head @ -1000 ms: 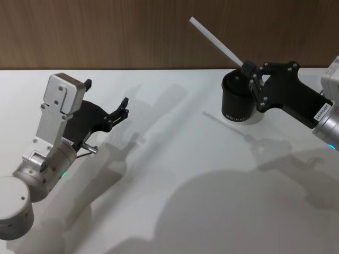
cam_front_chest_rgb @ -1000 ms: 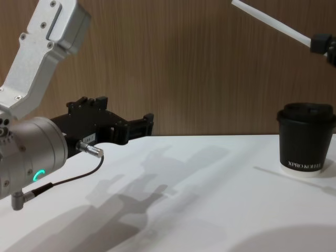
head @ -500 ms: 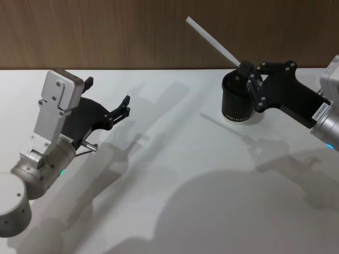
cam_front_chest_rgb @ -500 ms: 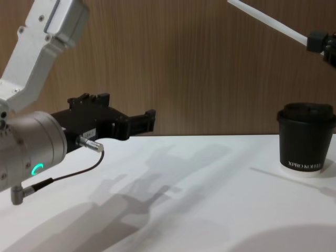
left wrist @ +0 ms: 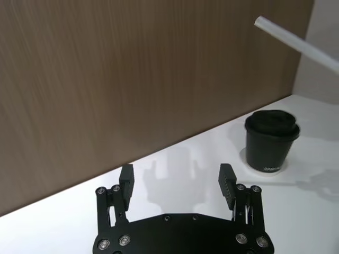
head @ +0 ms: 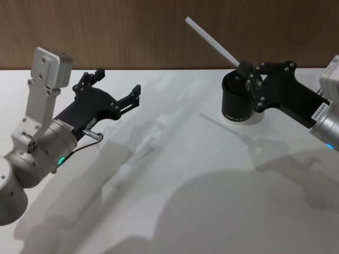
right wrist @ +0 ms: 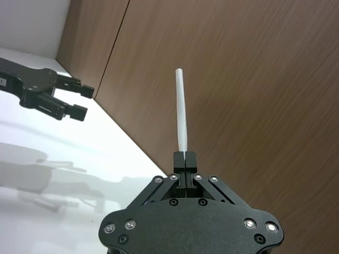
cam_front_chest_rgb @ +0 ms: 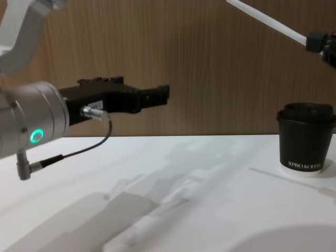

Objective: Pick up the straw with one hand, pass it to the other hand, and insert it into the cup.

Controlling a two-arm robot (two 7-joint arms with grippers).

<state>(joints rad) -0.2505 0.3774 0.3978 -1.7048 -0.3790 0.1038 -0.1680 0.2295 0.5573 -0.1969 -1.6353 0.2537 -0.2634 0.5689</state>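
Note:
The straw (head: 212, 41), a thin white tube, slants up and to the left from my right gripper (head: 248, 69), which is shut on its lower end. That gripper hovers just above the lid of the black cup (head: 235, 103), which stands upright at the back right of the table. In the chest view the straw (cam_front_chest_rgb: 268, 21) sits high above the cup (cam_front_chest_rgb: 306, 142). The right wrist view shows the straw (right wrist: 181, 111) pinched between the jaws of that gripper (right wrist: 184, 157). My left gripper (head: 117, 80) is open and empty, raised over the table's left side and pointing toward the back wall.
The white table (head: 175, 211) reaches back to a brown wood-grain wall (head: 132, 32). A thin dark cable (cam_front_chest_rgb: 79, 152) loops under the left wrist. Shadows of both arms lie across the table's middle.
My left gripper has risen and swung forward and to the right, now level and aimed at the back wall. The right gripper and the straw have barely moved.

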